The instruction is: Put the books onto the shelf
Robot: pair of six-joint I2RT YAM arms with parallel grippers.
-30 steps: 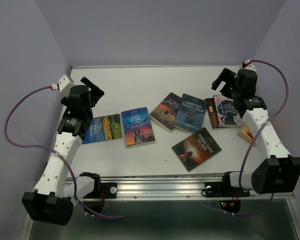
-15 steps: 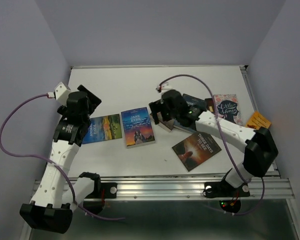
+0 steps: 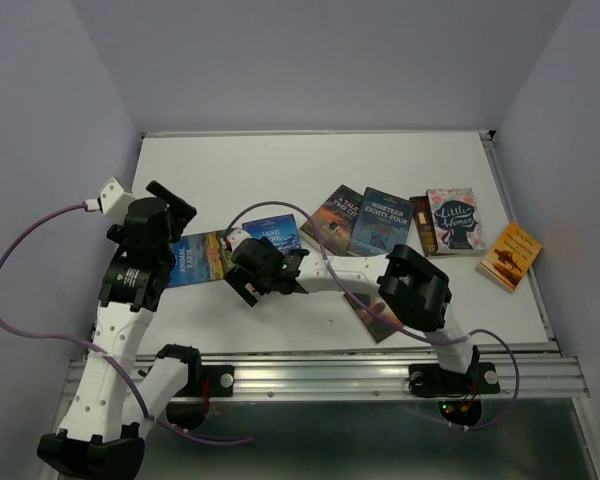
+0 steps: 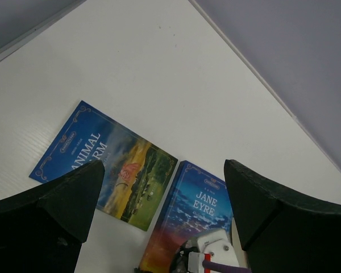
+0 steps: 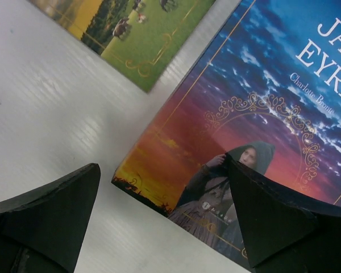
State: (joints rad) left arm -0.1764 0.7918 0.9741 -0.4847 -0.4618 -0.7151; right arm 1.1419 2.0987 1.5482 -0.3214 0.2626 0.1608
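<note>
Several books lie flat on the white table (image 3: 280,165): Animal Farm (image 3: 205,257), Jane Eyre (image 3: 277,230), two dark ones (image 3: 332,218) (image 3: 380,222), a brown one (image 3: 421,228), Little Women (image 3: 454,220) and an orange one (image 3: 509,256). Another book (image 3: 378,318) is mostly hidden under the right arm. My right gripper (image 3: 250,282) hangs open low over Jane Eyre (image 5: 256,96), whose near corner lies between its fingers (image 5: 163,168). Open and empty, my left gripper (image 3: 175,205) is raised above Animal Farm (image 4: 108,165) and Jane Eyre (image 4: 202,210). The shelf is out of view.
Lavender walls close in the table on the left, back and right. An aluminium rail (image 3: 320,370) runs along the near edge by the arm bases. The right arm's forearm (image 3: 340,275) lies across the table's middle, and purple cables loop off both wrists.
The right arm has swung from the far right corner across the table to the left, coming down over Jane Eyre. The left gripper has drifted slightly toward the near edge and left.
</note>
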